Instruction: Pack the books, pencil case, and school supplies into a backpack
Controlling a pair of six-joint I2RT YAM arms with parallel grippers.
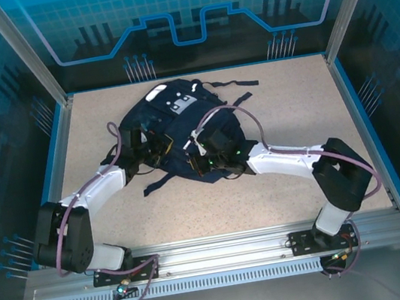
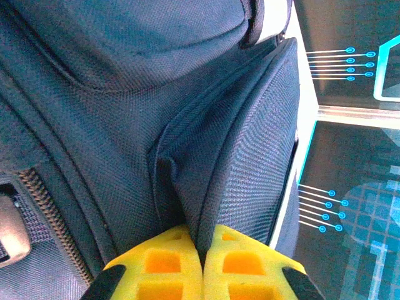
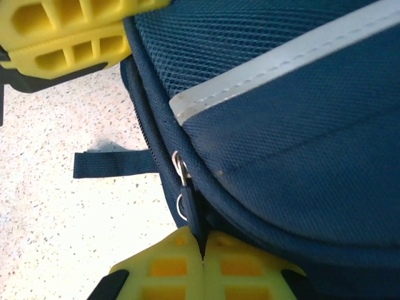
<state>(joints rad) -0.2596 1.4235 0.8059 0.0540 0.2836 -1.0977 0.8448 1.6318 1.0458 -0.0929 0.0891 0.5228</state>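
The navy backpack [image 1: 175,127] lies flat in the middle of the table, its white patches toward the back. My left gripper [image 1: 159,150] rests on its left side, shut on a raised fold of the backpack fabric [image 2: 206,187]. My right gripper [image 1: 201,163] is at the bag's near edge, shut on the dark zipper pull [image 3: 190,209] with its metal rings. The white stripe [image 3: 281,59] runs above it. The left gripper's yellow fingers [image 3: 69,31] show at that view's upper left. Books and pencil case are hidden or out of view.
Dark straps trail from the bag toward the back right [image 1: 235,83] and the near left [image 1: 158,185]. A loose strap [image 3: 112,164] lies on the speckled table [image 1: 286,113]. Blue enclosure walls and metal posts ring the table.
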